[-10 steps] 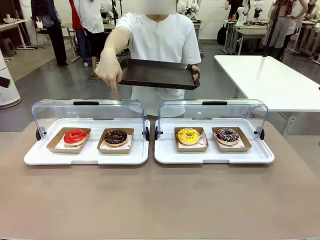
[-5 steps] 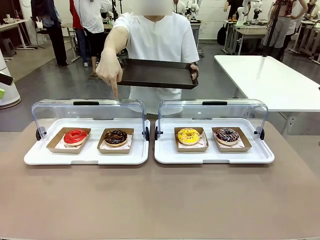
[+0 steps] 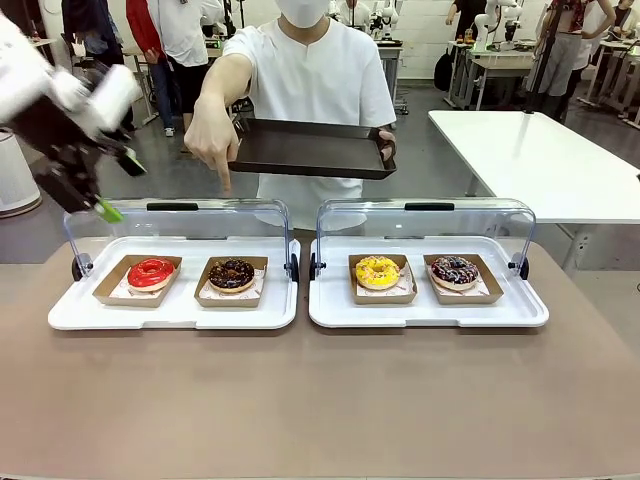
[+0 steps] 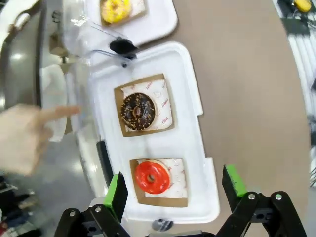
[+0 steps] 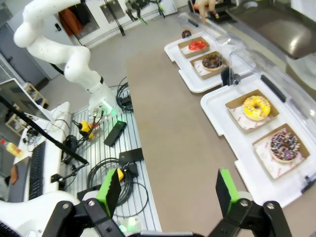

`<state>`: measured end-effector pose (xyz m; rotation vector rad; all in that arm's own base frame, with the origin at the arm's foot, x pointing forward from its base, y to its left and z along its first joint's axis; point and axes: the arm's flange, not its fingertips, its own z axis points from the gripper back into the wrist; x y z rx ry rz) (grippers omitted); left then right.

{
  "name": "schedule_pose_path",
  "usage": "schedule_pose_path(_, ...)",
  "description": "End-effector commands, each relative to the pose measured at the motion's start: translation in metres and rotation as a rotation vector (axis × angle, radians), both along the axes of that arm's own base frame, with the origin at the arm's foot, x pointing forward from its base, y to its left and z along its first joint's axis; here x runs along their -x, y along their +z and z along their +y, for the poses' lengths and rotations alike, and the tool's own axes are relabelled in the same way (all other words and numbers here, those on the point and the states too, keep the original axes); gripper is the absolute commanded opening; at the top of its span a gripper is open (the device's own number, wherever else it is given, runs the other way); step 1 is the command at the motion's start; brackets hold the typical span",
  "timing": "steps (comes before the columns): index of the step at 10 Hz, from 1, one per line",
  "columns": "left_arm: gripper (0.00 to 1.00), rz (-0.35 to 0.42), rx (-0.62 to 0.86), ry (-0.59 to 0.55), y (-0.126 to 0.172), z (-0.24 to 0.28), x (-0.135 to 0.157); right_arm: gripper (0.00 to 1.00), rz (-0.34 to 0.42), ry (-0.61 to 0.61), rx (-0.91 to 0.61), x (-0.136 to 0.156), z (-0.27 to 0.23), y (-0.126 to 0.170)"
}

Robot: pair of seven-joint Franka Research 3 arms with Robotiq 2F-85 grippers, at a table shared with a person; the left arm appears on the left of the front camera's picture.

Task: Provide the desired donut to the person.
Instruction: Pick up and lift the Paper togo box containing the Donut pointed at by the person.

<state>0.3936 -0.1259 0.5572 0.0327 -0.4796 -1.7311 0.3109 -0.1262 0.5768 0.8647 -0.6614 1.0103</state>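
The person [image 3: 315, 80] stands at the far side, holding a dark tray [image 3: 315, 148] in one hand. The other hand [image 3: 212, 145] points a finger down over the left case, above the chocolate donut [image 3: 232, 273]. Beside that one lies a red donut [image 3: 151, 272]. The right case holds a yellow donut [image 3: 377, 270] and a sprinkled chocolate donut [image 3: 455, 270]. My left gripper [image 3: 120, 185] hangs open above the left case's far left corner; its wrist view looks down on the red donut [image 4: 151, 177] and chocolate donut [image 4: 138, 111]. My right gripper [image 5: 167, 191] is open, high over the table's near side.
Each donut sits in a brown paper tray on a white base [image 3: 170, 312], under a raised clear lid [image 3: 175, 222]. The second case [image 3: 425, 312] stands to the right with its lid [image 3: 425, 220] up. A white table [image 3: 540, 160] stands beyond, at the right.
My left arm has swung into the front view at the upper left, gripper open. The person's pointing hand has shifted slightly left and still points down.
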Motion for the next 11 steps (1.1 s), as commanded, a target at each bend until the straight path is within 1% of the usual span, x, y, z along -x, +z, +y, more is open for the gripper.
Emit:
schedule_pose_path(1,1.0,0.005,-0.146,0.045,-0.046,-0.01,-0.031,1.0,0.003,0.002,-0.015,-0.001,-0.001,0.0)
schedule_pose_path(3,1.0,0.014,-0.162,0.053,-0.079,-0.029,-0.035,1.0,0.003,0.002,-0.015,-0.001,-0.001,0.0)
schedule_pose_path(4,1.0,0.004,-0.179,0.051,-0.091,-0.036,-0.033,1.0,0.003,0.002,-0.015,-0.001,-0.001,0.0)
schedule_pose_path(5,1.0,0.008,-0.186,0.053,-0.099,-0.039,-0.033,1.0,0.003,0.002,-0.015,-0.001,-0.001,0.0)
schedule_pose_path(6,1.0,0.032,-0.171,0.059,-0.101,-0.04,-0.032,1.0,0.003,0.002,-0.015,-0.001,-0.001,0.0)
schedule_pose_path(7,1.0,0.064,-0.145,0.055,-0.097,-0.036,-0.027,1.0,0.003,0.002,-0.015,-0.001,-0.001,0.0)
schedule_pose_path(8,1.0,0.034,-0.176,0.036,-0.103,-0.039,-0.036,1.0,0.003,0.002,-0.015,-0.001,-0.001,0.0)
schedule_pose_path(11,1.0,0.034,-0.176,0.036,-0.103,-0.039,-0.036,1.0,0.003,0.002,-0.015,-0.001,-0.001,0.0)
